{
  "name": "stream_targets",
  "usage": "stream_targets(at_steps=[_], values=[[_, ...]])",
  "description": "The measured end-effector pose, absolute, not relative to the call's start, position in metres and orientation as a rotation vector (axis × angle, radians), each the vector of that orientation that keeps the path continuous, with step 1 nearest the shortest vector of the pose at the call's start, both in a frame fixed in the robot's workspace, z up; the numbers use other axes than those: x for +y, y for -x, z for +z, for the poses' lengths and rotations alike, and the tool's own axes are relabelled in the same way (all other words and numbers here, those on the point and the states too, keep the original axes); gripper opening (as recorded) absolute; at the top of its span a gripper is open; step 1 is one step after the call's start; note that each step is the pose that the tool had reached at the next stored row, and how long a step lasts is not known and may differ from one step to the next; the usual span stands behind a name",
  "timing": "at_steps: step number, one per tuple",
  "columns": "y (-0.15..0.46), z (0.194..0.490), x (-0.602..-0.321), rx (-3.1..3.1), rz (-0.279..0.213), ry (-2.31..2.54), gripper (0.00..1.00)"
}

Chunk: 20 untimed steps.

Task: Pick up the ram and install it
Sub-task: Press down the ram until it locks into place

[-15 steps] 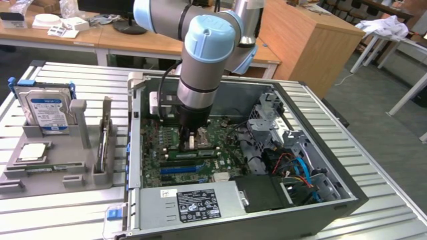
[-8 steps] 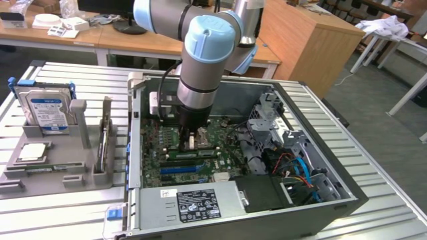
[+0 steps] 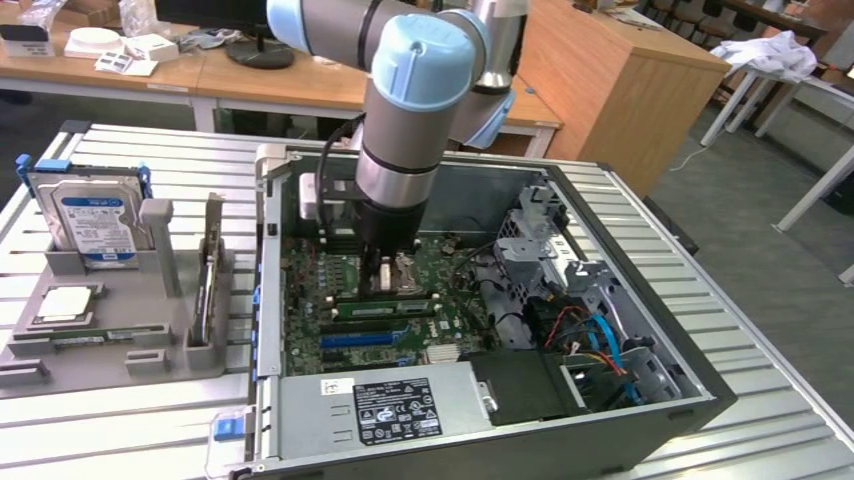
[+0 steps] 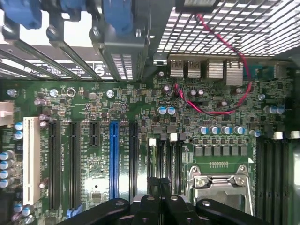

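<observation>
Ram (image 3: 384, 306): long thin green stick with dark chips. It lies along the motherboard (image 3: 461, 262) between the blue expansion slot (image 3: 358, 340) and the jaws. Can't tell if it's fully seated.

Gripper (image 3: 384, 285) is down inside the open computer case (image 3: 667, 400), just above the ram, with the jaws closed. They pinch nothing.

The case lies on its side mid-table (image 3: 120, 420). In it, near to far: power supply (image 3: 387, 410) at the near edge, then the motherboard, with the drive cage and blue and orange cables (image 3: 601, 345) toward the exterior view's right.

Grey fixture tray (image 3: 134, 350), by the table edge at the exterior view's left, holds a second green stick (image 3: 87, 340), a square processor (image 3: 67, 305) and an upright hard drive (image 3: 96, 215).

Wrist view adds the closed black gripper (image 4: 159, 197) over narrow black slots, the blue expansion slot (image 4: 114, 159) and a white slot (image 4: 32, 161) to one side, the CPU socket (image 4: 218, 180) to the other, and a red wire (image 4: 225, 47) beyond by the vent grille.
</observation>
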<state>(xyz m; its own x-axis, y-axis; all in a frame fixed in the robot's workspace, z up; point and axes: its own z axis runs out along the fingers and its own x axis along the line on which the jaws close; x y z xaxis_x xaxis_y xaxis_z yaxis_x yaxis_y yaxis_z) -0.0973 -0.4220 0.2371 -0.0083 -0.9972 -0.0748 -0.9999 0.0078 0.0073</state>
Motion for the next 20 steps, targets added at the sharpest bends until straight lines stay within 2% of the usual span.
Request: stream_targets(at_steps=[20], values=[[0.097, 0.312, -0.422, 2.198, 0.084, 2.180, 0.11]])
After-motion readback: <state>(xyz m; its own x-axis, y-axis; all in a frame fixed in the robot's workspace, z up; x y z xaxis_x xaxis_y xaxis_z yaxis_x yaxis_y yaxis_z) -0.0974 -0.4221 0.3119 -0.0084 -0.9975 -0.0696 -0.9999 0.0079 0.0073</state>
